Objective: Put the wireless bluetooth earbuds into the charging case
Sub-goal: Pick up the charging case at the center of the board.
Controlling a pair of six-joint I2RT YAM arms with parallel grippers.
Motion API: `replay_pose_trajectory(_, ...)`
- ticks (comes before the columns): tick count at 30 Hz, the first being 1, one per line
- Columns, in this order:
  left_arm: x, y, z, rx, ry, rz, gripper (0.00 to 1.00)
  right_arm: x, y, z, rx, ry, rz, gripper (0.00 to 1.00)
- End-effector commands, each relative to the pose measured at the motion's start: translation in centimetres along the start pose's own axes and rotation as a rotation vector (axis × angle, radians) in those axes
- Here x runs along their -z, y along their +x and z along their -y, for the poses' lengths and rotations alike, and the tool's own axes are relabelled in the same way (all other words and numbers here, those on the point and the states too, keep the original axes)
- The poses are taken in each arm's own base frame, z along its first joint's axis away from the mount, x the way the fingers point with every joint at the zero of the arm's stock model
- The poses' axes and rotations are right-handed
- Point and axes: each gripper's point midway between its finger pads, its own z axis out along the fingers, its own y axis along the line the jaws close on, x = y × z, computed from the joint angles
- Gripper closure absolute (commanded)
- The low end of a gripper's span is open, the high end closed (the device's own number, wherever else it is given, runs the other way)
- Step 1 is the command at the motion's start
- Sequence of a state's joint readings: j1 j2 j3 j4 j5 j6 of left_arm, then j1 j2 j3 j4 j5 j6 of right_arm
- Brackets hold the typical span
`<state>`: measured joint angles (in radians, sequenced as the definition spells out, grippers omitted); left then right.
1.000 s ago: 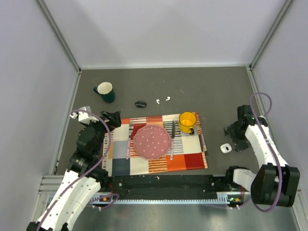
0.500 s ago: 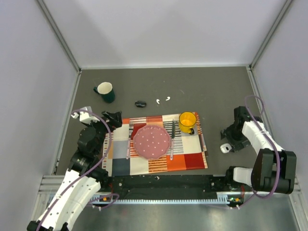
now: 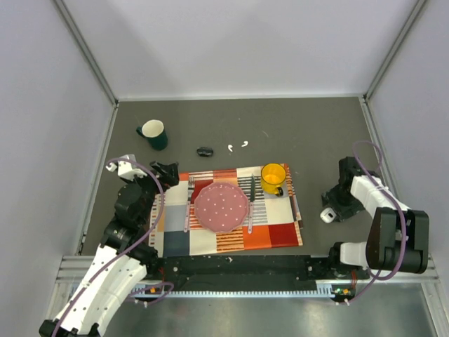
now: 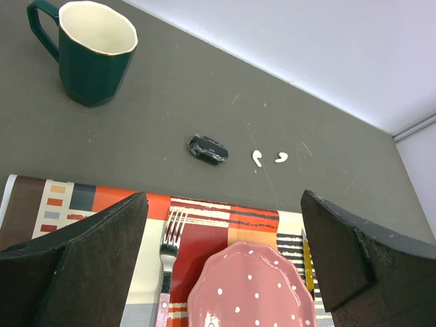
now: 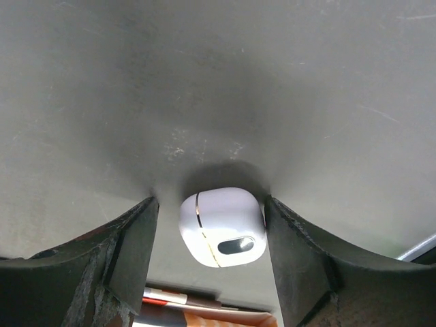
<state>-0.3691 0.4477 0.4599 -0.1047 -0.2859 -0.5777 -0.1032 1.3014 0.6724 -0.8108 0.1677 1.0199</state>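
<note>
Landmark for all positions: checked placemat, at the near-centre of the dark table.

**Task items**
- Charging case: on the bare table just off the placemat's right edge, level with its near half. Lid seam reads as shut, and the dark oval mark faces the wrist camera.
- Earbuds: both lie loose on the table just beyond the placemat's far edge, slightly right of its middle. They are side by side and not touching, well apart from the case.

**End effectors**
- Right gripper: lowered off the placemat's right edge, with its jaws parted and straddling the case. There is a clear gap at one finger. The other finger sits at the case's side, and I cannot tell whether it touches. The case is not clamped.
- Left gripper: jaws spread wide with nothing between them, poised over the placemat's far-left corner and facing the earbuds.

**Surroundings and obstructions**
- Black oval object: beyond the far edge, just left of the earbuds.
- Green mug: upright, further beyond the far-left corner.
- Yellow mug: upright on the placemat's far-right corner, roughly between the case and the earbuds.
- Pink dotted plate: at the placemat's centre, with a fork to its left and a knife to its right.
</note>
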Motion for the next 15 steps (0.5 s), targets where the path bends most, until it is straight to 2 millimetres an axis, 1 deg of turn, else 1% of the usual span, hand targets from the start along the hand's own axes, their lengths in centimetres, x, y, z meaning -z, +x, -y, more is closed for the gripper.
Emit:
replay_pose_trajectory(1,-0.3,-1.4,0.8,0.012,0.025,0.047,0.01,-0.6,-0.6,-0.2,0.022,-0.011,0.023,0.37)
replay_pose_trajectory(5,-0.4,-1.2,0.8,0.009,0.025,0.042,0.01,-0.8,-0.9,0.2,0.045,0.003,0.040,0.37)
replay_pose_trajectory(10,-0.5,-0.9,0.8,0.006,0.028,0.033,0.01,-0.8,-1.6,0.9,0.126,0.024,0.077,0.36)
replay_pose_trajectory(15,-0.7,-0.7,0.9,0.002,0.030,0.025,0.01,-1.1,-1.9,1.6,0.203,0.041,0.100,0.24)
